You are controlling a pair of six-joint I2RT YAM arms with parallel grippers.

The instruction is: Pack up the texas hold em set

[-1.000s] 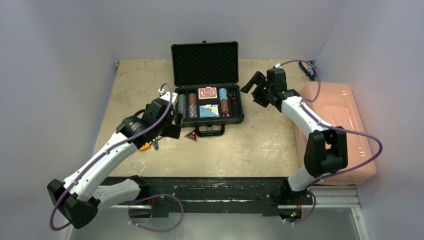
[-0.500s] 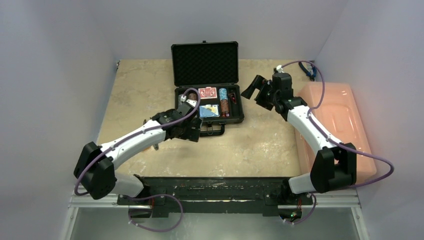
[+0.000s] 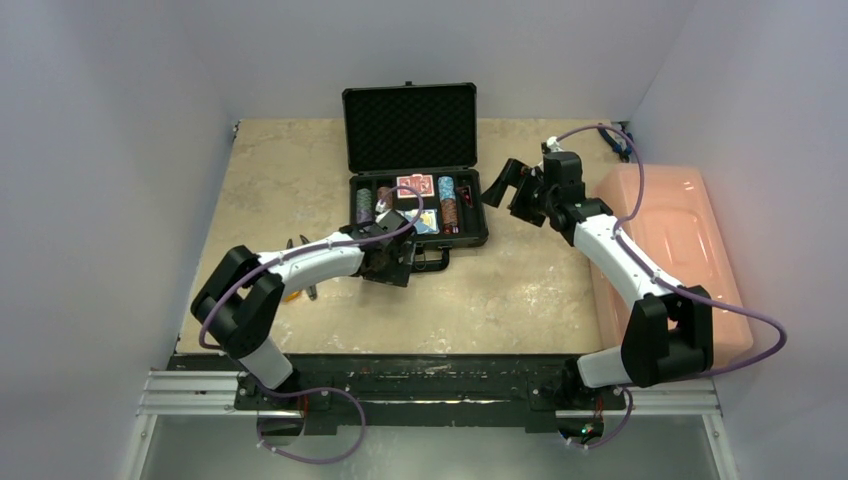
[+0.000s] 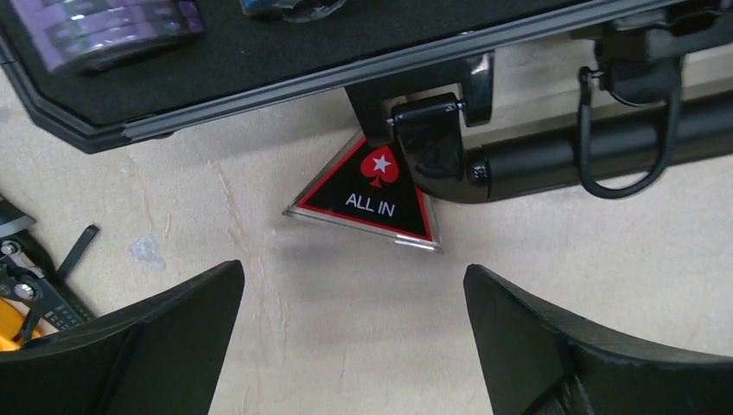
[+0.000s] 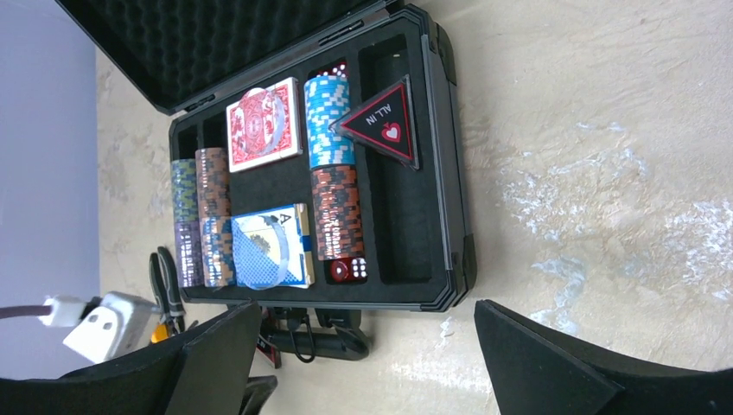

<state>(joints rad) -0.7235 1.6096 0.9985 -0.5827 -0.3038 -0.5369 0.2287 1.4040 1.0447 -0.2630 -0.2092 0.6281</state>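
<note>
Left claw [image 4: 353, 290] spread above ALL IN marker [image 4: 370, 197] on worktop [image 4: 285, 346], right claw [image 5: 367, 324] apart over open briefcase [image 5: 447, 173]

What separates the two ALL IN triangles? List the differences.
The table marker lies outside the case, flat on the table against the handle. The case marker sits inside, overlapping the blue chip stack. The table marker bears a red spade with a white star, as does the case marker. Both are black, red-edged triangles lettered ALL IN in white.
</note>
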